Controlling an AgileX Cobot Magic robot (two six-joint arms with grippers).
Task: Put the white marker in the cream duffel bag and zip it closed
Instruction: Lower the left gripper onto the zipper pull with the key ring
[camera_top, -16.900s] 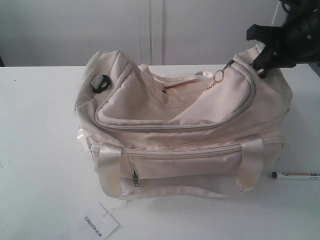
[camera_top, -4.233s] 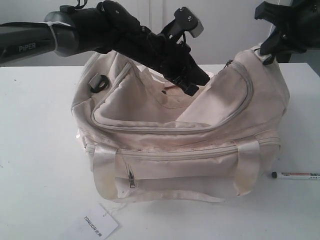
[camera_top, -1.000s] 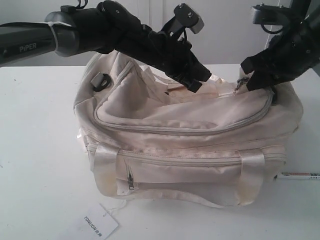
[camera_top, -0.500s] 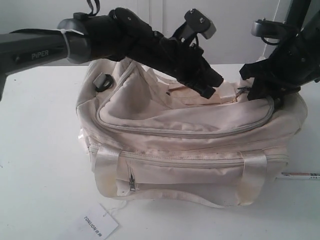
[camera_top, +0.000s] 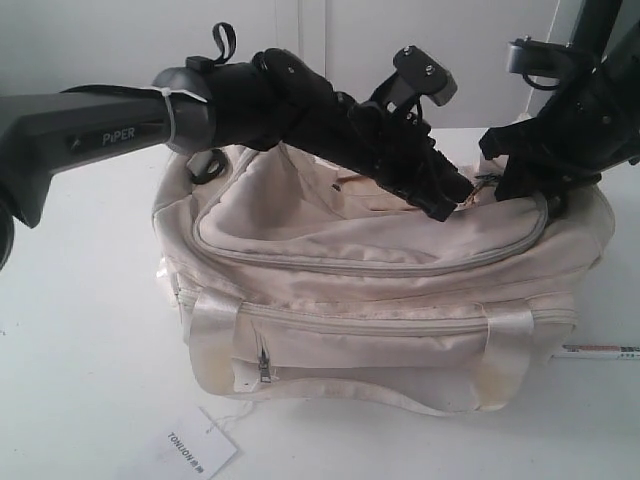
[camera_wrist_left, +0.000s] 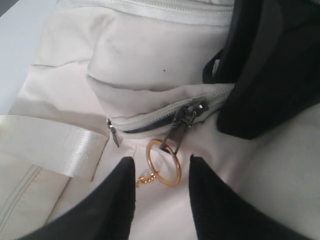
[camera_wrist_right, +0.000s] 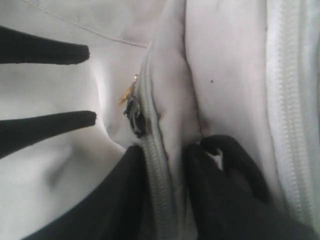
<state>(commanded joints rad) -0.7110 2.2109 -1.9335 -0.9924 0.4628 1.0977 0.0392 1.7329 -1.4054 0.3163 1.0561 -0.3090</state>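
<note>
My left gripper and right gripper crowd the zipper end; the cream duffel bag overlaps the white marker; open table at left.

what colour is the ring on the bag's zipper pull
Gold; the ring shows best in the left wrist view, hanging off the zipper pull.

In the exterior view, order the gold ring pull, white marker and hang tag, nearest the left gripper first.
1. gold ring pull: between the fingertips of the left gripper.
2. white marker: on the table, right of the cream duffel bag.
3. hang tag: table, front left.
</note>
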